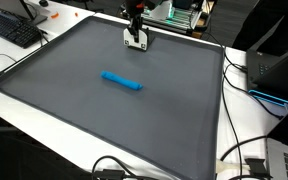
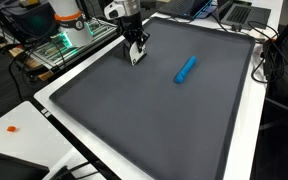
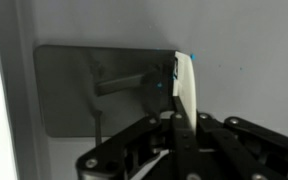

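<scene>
**Claw** (image 1: 136,41), exterior view: hangs over the far edge of the grey mat (image 1: 104,125), black fingers pointing down and holding a thin white object, just above the surface. Blue cylinder (image 1: 122,81): short, plain, bright blue, lying flat near the middle of the mat, slightly slanted, well apart from the claw. Mat has a raised dark rim and its surface is bare around the cylinder on every side. White worktop (image 1: 54,132) shows past the rim; keyboard (image 1: 14,28) at one corner, cables (image 1: 246,150) along the other side.

**Exterior view:** claw (image 2: 135,54) near the mat's far corner and close to the rim. Blue cylinder (image 2: 186,68) lies beside it, not touching, its long axis tilted toward the far edge. A wide stretch of mat (image 2: 144,125) lies open toward the camera. Worktop (image 2: 252,130) borders the mat.

**Wrist view:** claw (image 3: 182,90) closed, jaws together on a thin white object. Cylinder out of frame.
</scene>
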Robot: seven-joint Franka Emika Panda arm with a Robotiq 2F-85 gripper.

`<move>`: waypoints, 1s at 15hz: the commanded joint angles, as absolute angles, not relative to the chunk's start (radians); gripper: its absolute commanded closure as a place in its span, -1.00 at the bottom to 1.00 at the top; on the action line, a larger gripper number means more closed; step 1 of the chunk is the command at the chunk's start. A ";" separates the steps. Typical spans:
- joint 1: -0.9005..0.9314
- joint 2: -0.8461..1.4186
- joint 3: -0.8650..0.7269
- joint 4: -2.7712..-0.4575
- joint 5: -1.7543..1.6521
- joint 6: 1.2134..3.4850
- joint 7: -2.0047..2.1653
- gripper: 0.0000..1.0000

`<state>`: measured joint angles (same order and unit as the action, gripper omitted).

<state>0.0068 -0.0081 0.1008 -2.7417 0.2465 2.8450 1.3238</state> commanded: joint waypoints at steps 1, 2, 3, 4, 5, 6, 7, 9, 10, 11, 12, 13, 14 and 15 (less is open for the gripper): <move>0.017 -0.017 0.077 -2.747 0.239 2.829 1.376 0.98; 0.015 -0.023 0.073 -2.747 0.230 2.808 1.394 0.98; 0.013 -0.032 0.070 -2.753 0.217 2.802 1.417 0.98; 0.011 -0.044 0.067 -2.755 0.215 2.794 1.427 0.98; 0.013 -0.056 0.066 -2.755 0.232 2.786 1.418 0.98; 0.012 -0.066 0.064 -2.755 0.227 2.784 1.421 0.98; 0.013 -0.080 0.065 -2.754 0.228 2.785 1.412 0.98; 0.010 -0.111 0.069 -2.760 0.201 2.789 1.411 0.98; -0.003 -0.124 0.074 -2.760 0.125 2.789 1.433 0.98; 0.008 -0.148 0.077 -2.752 0.144 2.756 1.375 0.98; 0.011 -0.165 0.080 -2.747 0.124 2.737 1.345 0.98; 0.029 -0.183 0.079 -2.733 0.155 2.699 1.283 0.98; 0.043 -0.198 0.080 -2.719 0.166 2.675 1.221 0.98; 0.051 -0.210 0.083 -2.700 0.168 2.638 1.175 0.98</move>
<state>0.0209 -0.1448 0.0816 -2.7232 0.1494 2.7350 1.2991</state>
